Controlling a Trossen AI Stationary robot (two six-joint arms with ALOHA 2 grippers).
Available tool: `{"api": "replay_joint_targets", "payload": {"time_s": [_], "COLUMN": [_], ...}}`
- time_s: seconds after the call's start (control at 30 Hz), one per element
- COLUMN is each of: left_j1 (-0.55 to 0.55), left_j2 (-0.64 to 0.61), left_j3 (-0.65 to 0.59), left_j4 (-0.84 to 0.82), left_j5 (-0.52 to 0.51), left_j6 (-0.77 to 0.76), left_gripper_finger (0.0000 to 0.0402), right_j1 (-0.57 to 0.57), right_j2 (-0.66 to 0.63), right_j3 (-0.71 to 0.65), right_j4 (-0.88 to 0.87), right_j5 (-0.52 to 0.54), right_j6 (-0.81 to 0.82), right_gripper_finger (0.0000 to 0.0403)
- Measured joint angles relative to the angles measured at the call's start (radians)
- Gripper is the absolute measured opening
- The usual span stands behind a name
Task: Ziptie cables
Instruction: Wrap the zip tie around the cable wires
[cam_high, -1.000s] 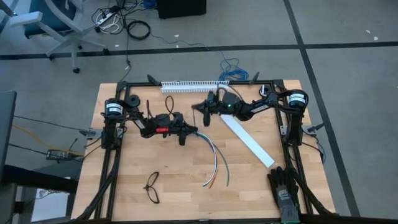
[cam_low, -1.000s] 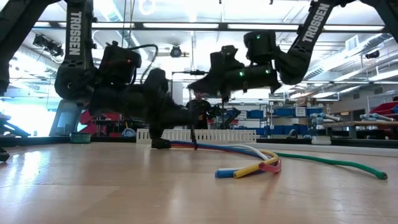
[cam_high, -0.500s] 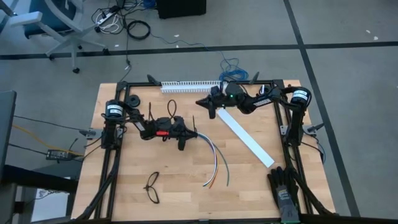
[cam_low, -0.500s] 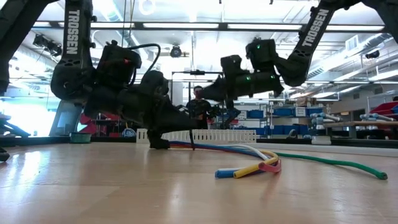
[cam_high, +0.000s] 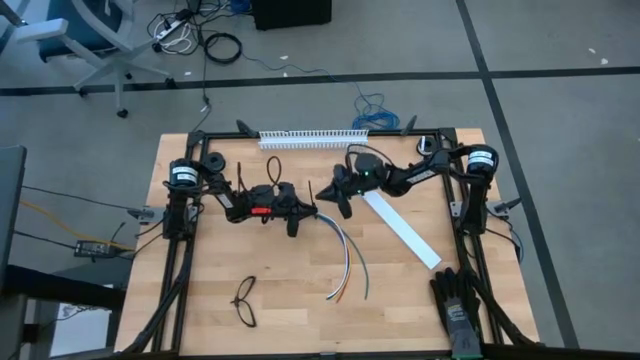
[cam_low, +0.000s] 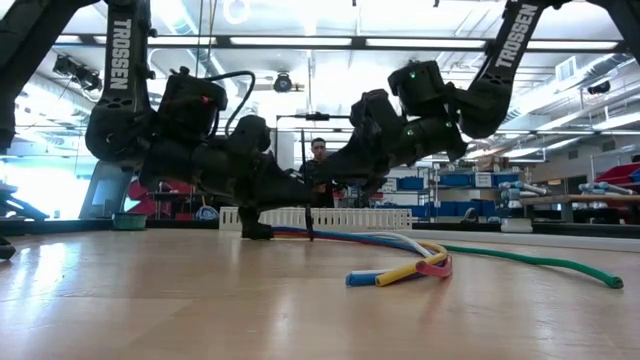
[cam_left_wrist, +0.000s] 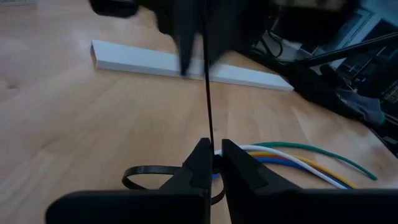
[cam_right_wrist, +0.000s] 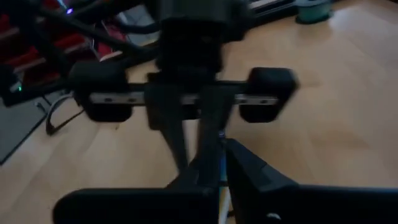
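The cables (cam_high: 346, 250) lie on the table in a curved fan of white, blue, yellow and green wires (cam_low: 400, 243). My left gripper (cam_high: 300, 212) is shut beside their joined end, low on the table. The ziptie (cam_left_wrist: 207, 106) is a thin dark strip that rises from between the left fingers, and its loop (cam_left_wrist: 143, 176) lies beside them. My right gripper (cam_high: 337, 197) is barely open, just right of the left one. Its fingers (cam_left_wrist: 185, 53) stand just right of the ziptie's free end; I see no touch. My left gripper (cam_left_wrist: 214, 160) pinches the ziptie between its two fingers, coming in low from the table's left. The wires run out across the table on the near side of the fingers, slack. The ziptie's strip (cam_left_wrist: 209, 140) comes up through the gap between the fingertips.
A wide flat white strip (cam_high: 400, 228) lies slanting on the table right of the cables. Black thin-framed glasses (cam_high: 245, 300) lie near the near edge. A white toothed rail (cam_high: 305, 137) runs along the far edge. A dark object (cam_high: 455, 300) sits at the near right corner.
My right gripper drew back toward the far edge, then came down and toward the near left, ending close to the left gripper at the ziptie's free end. The left gripper and the cables have kept still.
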Motion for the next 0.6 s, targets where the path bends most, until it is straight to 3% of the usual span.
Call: {"api": "replay_joint_targets", "payload": {"time_s": [0.33, 0.6], "left_j1": [0.0, 0.0], "left_j2": [0.0, -0.001], "left_j3": [0.001, 0.002], "left_j4": [0.015, 0.025], "left_j5": [-0.001, -0.004], "left_j6": [-0.02, -0.019], "left_gripper_finger": [0.0026, 0.0026], "right_j1": [0.055, 0.08], "right_j2": [0.0, 0.0], "right_j3": [0.0, 0.0], "right_j4": [-0.002, -0.011], "right_j5": [0.077, 0.157], "right_j6": [-0.011, -0.014], "right_gripper_finger": [0.0105, 0.0113]}}
